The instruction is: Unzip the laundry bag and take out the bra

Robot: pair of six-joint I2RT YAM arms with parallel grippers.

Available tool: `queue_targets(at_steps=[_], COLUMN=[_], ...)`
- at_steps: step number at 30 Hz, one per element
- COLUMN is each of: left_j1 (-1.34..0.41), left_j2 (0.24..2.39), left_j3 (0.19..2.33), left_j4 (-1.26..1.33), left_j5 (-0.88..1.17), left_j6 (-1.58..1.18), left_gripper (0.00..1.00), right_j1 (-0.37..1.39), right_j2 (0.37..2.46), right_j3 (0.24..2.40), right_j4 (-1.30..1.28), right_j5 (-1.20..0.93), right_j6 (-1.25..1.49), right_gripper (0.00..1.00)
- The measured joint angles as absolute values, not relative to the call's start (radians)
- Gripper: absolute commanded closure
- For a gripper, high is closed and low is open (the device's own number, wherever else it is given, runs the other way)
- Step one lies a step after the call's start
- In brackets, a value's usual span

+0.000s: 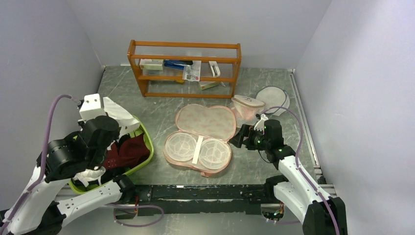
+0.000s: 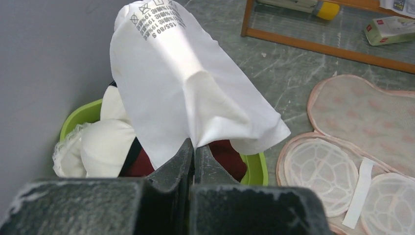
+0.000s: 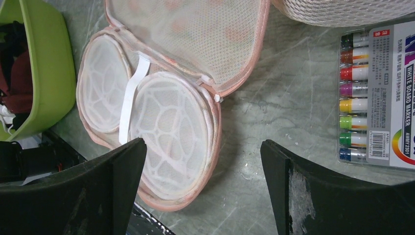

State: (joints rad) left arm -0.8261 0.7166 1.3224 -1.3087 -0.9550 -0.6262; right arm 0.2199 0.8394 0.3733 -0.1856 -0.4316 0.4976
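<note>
The grey-green marbled table [image 1: 166, 110] fills the top view, with a wooden shelf [image 1: 186, 45] at top centre. That view alone takes in both arms and a round white mesh disc [image 1: 272, 98] at upper right, beside a white mesh dome bag [image 1: 247, 105]. The laundry bag [image 1: 205, 122] lies unzipped and spread flat at the centre of the frame. Its pink lid is folded toward the shelf, and two mesh cups face up in the nearer half. A green basin [image 1: 149, 147] sits at the left, a dark maroon garment [image 1: 129, 152] inside it. The bra [image 1: 117, 115] shows there only as a white patch above the basin. The left wrist view gives what the top view cannot: the bra [image 2: 186, 83] hangs as a white folded piece printed with care symbols. The left gripper [image 2: 192, 152] has its fingers pressed together on the bra's lower edge, above the basin's rim [image 2: 83, 115]. A lace-edged white piece [image 2: 93, 147] lies in the basin at lower left. The right wrist view alone shows a pack of whiteboard markers [image 3: 377, 93] at the right edge. It also shows a white strap [image 3: 129, 98] crossing between the bag's cups and a small white zipper pull [image 3: 217, 98] on the bag's rim. The right gripper [image 3: 203, 144] is spread wide, with nothing between its fingers. It hangs over bare table just beside the bag's lower right cup.
</note>
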Motion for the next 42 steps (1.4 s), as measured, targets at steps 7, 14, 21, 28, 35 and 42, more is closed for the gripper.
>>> queue_targets(at_steps=[7,14,21,28,35,42], left_j1=[-0.826,-0.826,-0.744,-0.668,-0.664,-0.664], left_j2=[0.799,0.818,0.848,0.692,0.722,0.781], left_j3=[1.293,1.134,1.030,0.934,0.817,0.746], left_j4=[-1.371,-1.402,-1.400,-1.406,-1.407,-1.405], left_j5=[-0.945,-0.947,-0.959,-1.005,-1.014,-1.014], left_j6=[-0.828,-1.055,-1.214,-1.379,-1.551,-1.690], left_gripper=[0.93,0.93,0.93,0.93,0.84,0.84], right_j1=[0.220,0.220,0.220,0.220,0.220,0.220], right_j2=[0.840,0.840,0.840,0.844,0.858,0.857], right_j3=[0.373,0.373,0.373,0.373,0.373,0.373], right_j4=[-0.186,-0.186,-0.186,-0.184,-0.183,-0.178], right_j5=[-0.438,-0.446,-0.456,-0.459,-0.461,-0.460], right_j6=[0.498,0.496,0.496,0.496,0.496,0.496], right_gripper=[0.12,0.12,0.12,0.12,0.12,0.12])
